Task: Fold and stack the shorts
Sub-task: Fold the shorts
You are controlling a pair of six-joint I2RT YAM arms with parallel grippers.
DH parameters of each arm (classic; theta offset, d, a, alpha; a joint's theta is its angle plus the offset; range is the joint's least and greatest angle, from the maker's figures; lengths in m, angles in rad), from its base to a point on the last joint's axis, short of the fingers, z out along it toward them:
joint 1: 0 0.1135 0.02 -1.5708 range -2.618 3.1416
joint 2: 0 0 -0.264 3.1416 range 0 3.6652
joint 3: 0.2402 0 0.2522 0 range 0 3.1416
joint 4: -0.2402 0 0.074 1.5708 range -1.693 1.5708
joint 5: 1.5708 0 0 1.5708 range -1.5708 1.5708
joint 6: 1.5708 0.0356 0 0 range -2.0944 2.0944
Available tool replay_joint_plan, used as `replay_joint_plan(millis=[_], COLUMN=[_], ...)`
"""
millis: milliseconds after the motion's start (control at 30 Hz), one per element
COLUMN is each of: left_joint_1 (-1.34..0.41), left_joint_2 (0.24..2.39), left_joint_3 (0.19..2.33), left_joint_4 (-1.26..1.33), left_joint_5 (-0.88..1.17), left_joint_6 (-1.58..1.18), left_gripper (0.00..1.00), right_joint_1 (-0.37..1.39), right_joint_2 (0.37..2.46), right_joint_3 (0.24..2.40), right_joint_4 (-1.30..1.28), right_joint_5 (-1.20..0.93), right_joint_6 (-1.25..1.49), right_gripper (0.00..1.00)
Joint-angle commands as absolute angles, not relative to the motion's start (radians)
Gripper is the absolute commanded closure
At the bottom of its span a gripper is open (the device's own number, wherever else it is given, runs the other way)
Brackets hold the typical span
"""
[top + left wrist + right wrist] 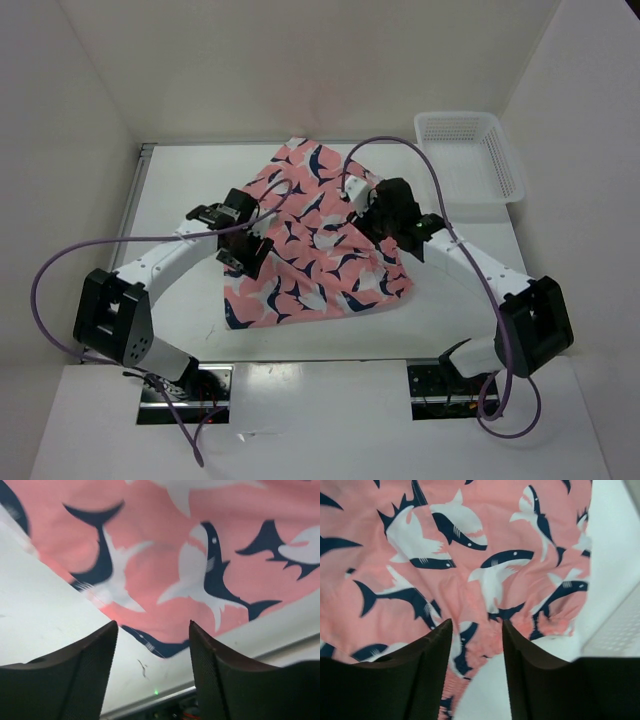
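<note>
The salmon-pink shorts (320, 235) with navy-and-white sharks lie spread out and rumpled in the middle of the table. My left gripper (248, 256) hovers over their left edge. In the left wrist view it (152, 630) is open, with a navy hem corner (165, 647) and bare table between the fingers. My right gripper (368, 215) is over the right part of the shorts. Seen from the right wrist, it (476, 630) is open just above a bunched edge of the shorts (485, 580), pinching nothing.
A white mesh basket (470, 155) stands at the back right corner, and its wall (619, 630) shows at the right of the right wrist view. White walls enclose the table (180, 180) on three sides. Purple cables loop over both arms.
</note>
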State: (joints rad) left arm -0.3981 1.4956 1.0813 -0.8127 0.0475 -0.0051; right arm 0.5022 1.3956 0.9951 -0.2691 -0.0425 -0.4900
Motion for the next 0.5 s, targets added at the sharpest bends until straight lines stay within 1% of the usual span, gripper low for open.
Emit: replay_joint_plan(millis=[0,33,67,100,133,200,233,300,367,467], left_joint_1=[-0.416,-0.432,-0.469,-0.489,-0.511,-0.595,-0.619,-0.637,-0.647,-0.681], left_joint_2=[1.461,1.433,1.401,1.325,1.289,1.217,1.216,1.216,1.236,1.267], left_joint_3=[1.024,0.978,0.897,0.869,0.852,0.807,0.792,0.752,0.727,0.655], left_joint_4=[-0.888,-0.897,-0.897,-0.897,-0.908,-0.908,-0.908,-0.888,-0.876,-0.79], left_joint_5=[-0.029,-0.067,-0.101,-0.101,-0.091,-0.1,-0.116,-0.144,-0.161,-0.23], left_joint_6=[0.0,0.0,0.0,0.0,0.0,0.0,0.0,0.0,0.0,0.0], left_gripper=[0.3,0.23,0.22,0.15,0.14,0.11,0.1,0.1,0.1,0.08], right_joint_1=[0.494,0.494,0.494,0.485,0.474,0.474,0.474,0.474,0.501,0.523], right_joint_2=[1.381,1.37,1.358,1.335,1.321,1.27,1.255,1.233,1.224,1.224], right_joint_3=[1.039,1.022,1.011,0.988,0.979,0.945,0.934,0.911,0.887,0.833], right_joint_4=[-0.382,-0.423,-0.455,-0.522,-0.55,-0.598,-0.612,-0.659,-0.708,-0.768], right_joint_5=[-0.069,-0.069,-0.069,-0.069,-0.099,-0.129,-0.141,-0.163,-0.163,-0.126], right_joint_6=[-0.682,-0.736,-0.777,-0.861,-0.899,-0.995,-1.024,-1.06,-1.069,-1.069], right_gripper=[0.48,0.45,0.45,0.43,0.37,0.31,0.25,0.2,0.17,0.17])
